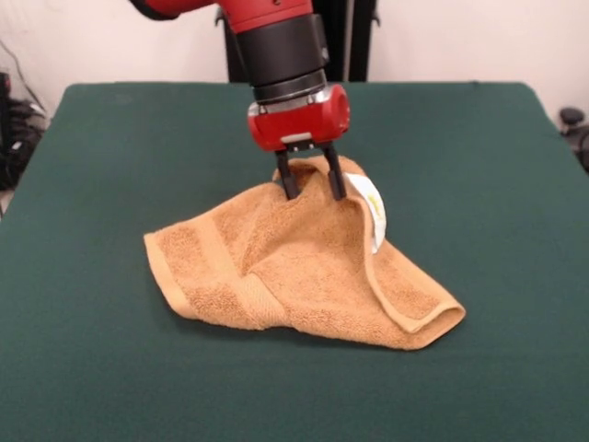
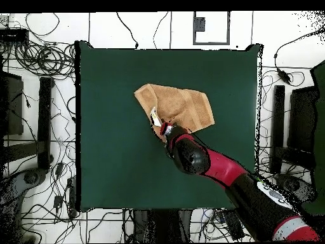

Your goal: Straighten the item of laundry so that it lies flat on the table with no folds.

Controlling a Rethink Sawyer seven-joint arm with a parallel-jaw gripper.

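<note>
The orange-tan towel (image 1: 276, 267) lies crumpled near the middle of the dark green table (image 1: 110, 368). Its far edge is pulled up into a peak, so the cloth hangs like a tent, with folds running down to the near right corner. My gripper (image 1: 311, 180) is tilted over that peak, and its two black fingers (image 1: 288, 177) pinch the raised fold between them. The white care label (image 1: 373, 212) hangs just right of the fingers. In the overhead view the towel (image 2: 184, 105) lies just beyond my gripper (image 2: 166, 129), with the label (image 2: 154, 116) at its left.
The table cloth (image 2: 114, 165) spreads wide on every side of the towel. My red and black arm (image 2: 222, 171) reaches in from the bottom right of the overhead view. Cables and dark equipment (image 2: 38, 114) lie on the floor around the table.
</note>
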